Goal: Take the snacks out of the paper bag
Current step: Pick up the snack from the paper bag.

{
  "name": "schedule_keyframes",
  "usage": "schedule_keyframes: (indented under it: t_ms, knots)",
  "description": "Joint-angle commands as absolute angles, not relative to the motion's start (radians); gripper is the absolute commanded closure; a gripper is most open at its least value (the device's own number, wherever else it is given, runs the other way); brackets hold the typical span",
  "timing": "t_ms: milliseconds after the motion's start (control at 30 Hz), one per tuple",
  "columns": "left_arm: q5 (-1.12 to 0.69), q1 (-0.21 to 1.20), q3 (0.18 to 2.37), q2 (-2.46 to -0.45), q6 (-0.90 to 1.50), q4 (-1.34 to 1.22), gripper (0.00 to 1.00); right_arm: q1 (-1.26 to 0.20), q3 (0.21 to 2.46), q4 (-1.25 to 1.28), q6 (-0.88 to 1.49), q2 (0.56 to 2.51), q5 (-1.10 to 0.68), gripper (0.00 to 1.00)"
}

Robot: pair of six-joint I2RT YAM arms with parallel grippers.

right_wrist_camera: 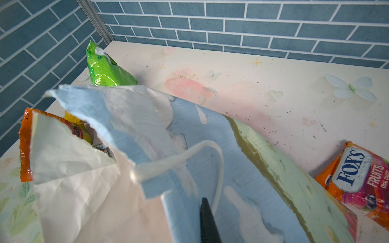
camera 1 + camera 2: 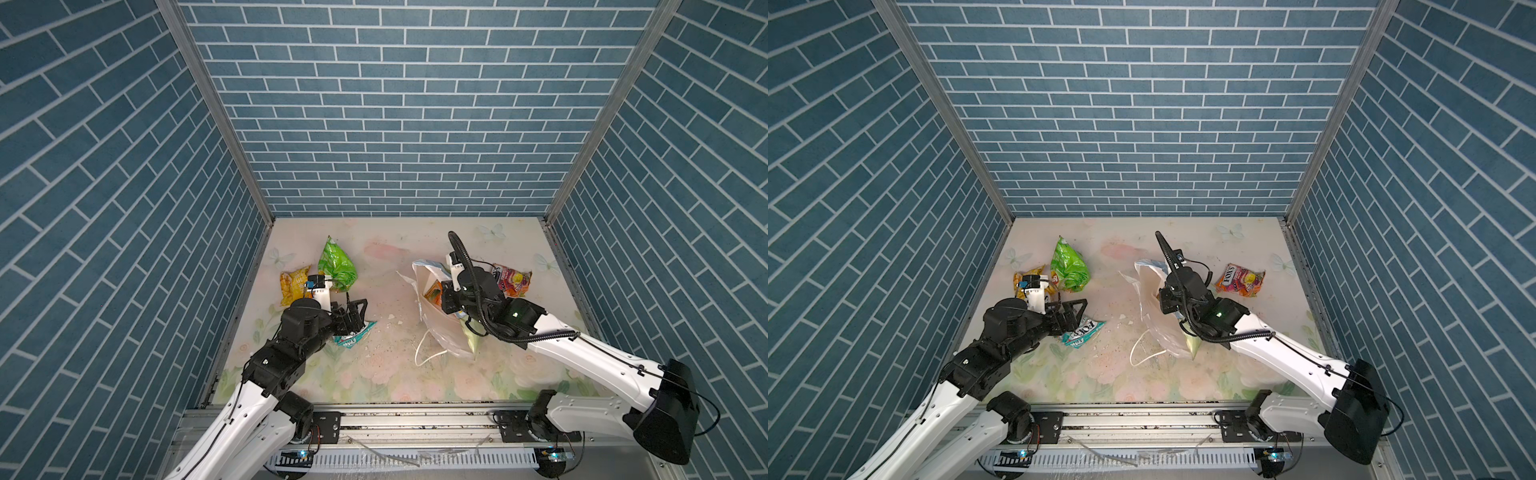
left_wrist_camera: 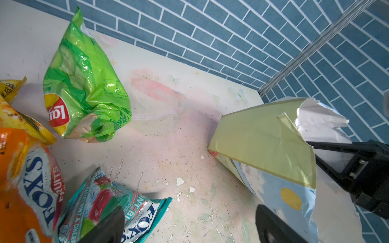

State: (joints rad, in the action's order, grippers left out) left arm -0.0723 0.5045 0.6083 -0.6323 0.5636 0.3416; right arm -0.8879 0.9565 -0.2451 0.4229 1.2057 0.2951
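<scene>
Pale bench (image 2: 386, 266), printed with faded roses, leaves and butterflies. Matt, scuffed, speckled with dark grit, with white flakes (image 3: 180, 181) near the middle. Boxed on three sides by walls (image 2: 395, 104) of blue brick print. Aluminium posts (image 2: 216, 108) at the back corners, a metal rail (image 2: 415, 415) along the front edge.

Right of centre, the bag (image 2: 432, 332): stiff creased paper, white inside, pale green on the side, blue on the front, rim torn ragged. Slumped with its mouth upwards, a white cord handle (image 2: 424, 353) looped on the bench towards the front. In the mouth, an orange pack (image 2: 434, 293), glossy and crinkled.

Right claw (image 1: 207, 218) closed tight on the bag's torn wall. Left claw (image 3: 189, 218) spread wide, gripping nothing, low over the teal pack (image 2: 1084, 330), a crumpled foil pouch near the left edge, towards the front.

Just beside the teal pack, an orange FOX'S pack (image 3: 27, 178), visible from both wrists. Further back along the left edge, the puffy green pack (image 2: 337, 266) of shiny film, with the wrinkled yellow pack (image 2: 291, 284) just beside it. Between bag and right edge, the fruit pack (image 2: 513, 282), orange and pink foil, flat on the bench.
</scene>
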Motion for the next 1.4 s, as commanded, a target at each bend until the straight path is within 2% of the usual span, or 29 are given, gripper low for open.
schedule_keyframes:
  t_ms: [0, 467, 867, 1367]
  knots:
    - [-0.021, 0.553, 0.654, -0.631, 0.551, 0.369, 0.04, -0.884, 0.962, -0.269, 0.477, 1.190, 0.314, 1.00]
    - [0.028, 0.667, 0.662, -0.587, 0.606, 0.430, 0.05, -0.882, 0.965, -0.271, 0.492, 1.205, 0.319, 1.00]
    - [0.100, 0.878, 0.777, -0.632, 0.605, 0.406, 0.06, -0.882, 1.003, -0.285, 0.494, 1.232, 0.293, 1.00]
    - [0.112, 1.056, 0.859, -0.856, 0.569, 0.200, 0.07, -0.879, 1.051, -0.375, 0.448, 1.215, 0.289, 1.00]
